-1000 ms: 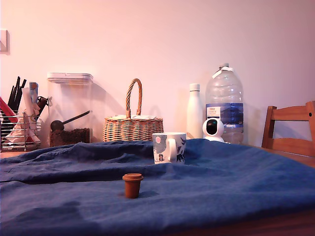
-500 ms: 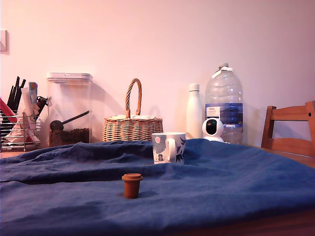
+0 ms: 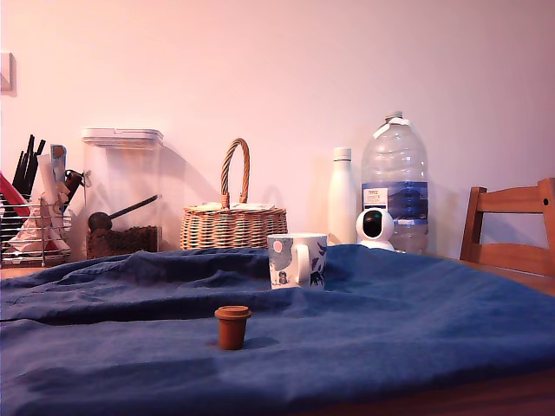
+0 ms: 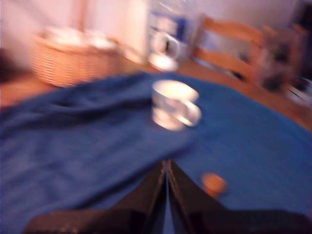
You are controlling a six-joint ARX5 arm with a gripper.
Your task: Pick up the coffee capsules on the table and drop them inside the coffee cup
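A reddish-brown coffee capsule (image 3: 232, 326) stands upright on the wrinkled dark blue cloth of the table (image 3: 416, 321), nearer the front than the white patterned coffee cup (image 3: 297, 259). The arm does not show in the exterior view. The wrist view is blurred: my gripper (image 4: 166, 165) is shut, its black fingers pressed together with nothing between them, above the cloth. The capsule (image 4: 213, 184) lies well below the fingertips, and the cup (image 4: 174, 104) stands further ahead with its handle turned sideways. No pale green capsule is in view.
Behind the cup stand a wicker basket (image 3: 232, 222), a white bottle (image 3: 343, 196), a large water bottle (image 3: 395, 182) and a small white camera (image 3: 375, 228). A clear container (image 3: 122, 192) and a wire rack (image 3: 35, 225) sit at the exterior view's left, a wooden chair (image 3: 512, 227) at its right.
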